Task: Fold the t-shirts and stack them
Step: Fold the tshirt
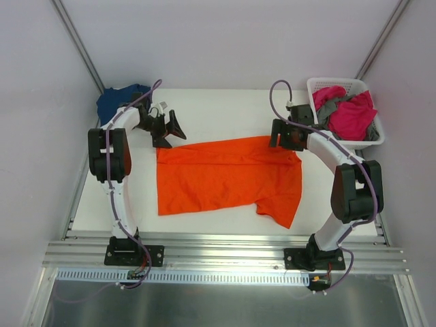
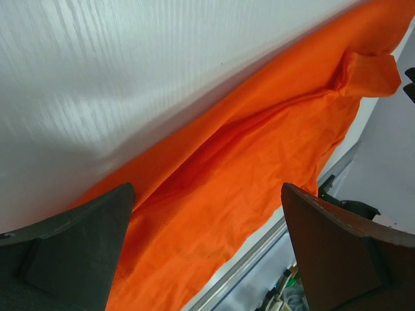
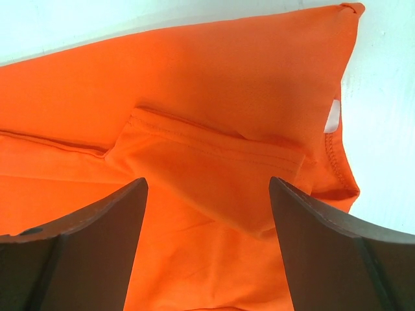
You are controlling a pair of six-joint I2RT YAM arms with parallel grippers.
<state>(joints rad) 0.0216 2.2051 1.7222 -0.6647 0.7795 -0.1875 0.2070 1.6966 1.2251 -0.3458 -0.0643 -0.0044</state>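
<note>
The orange t-shirt [image 1: 228,178] is lying half-folded mid-frame. A navy t-shirt [image 1: 112,102] is sitting bunched upper left. A magenta t-shirt [image 1: 354,117] and a grey t-shirt [image 1: 332,109] are lying crumpled upper right.

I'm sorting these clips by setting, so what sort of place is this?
Probably a robot test cell, not a home: the left arm and right arm bolted to a metal rail, white walls boxing in the table, an orange shirt laid out.

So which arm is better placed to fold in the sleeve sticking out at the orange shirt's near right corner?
Right, probably. The right gripper is open over the shirt's right edge, the sleeve's side; the left gripper, also open, is at the far left corner.
</note>
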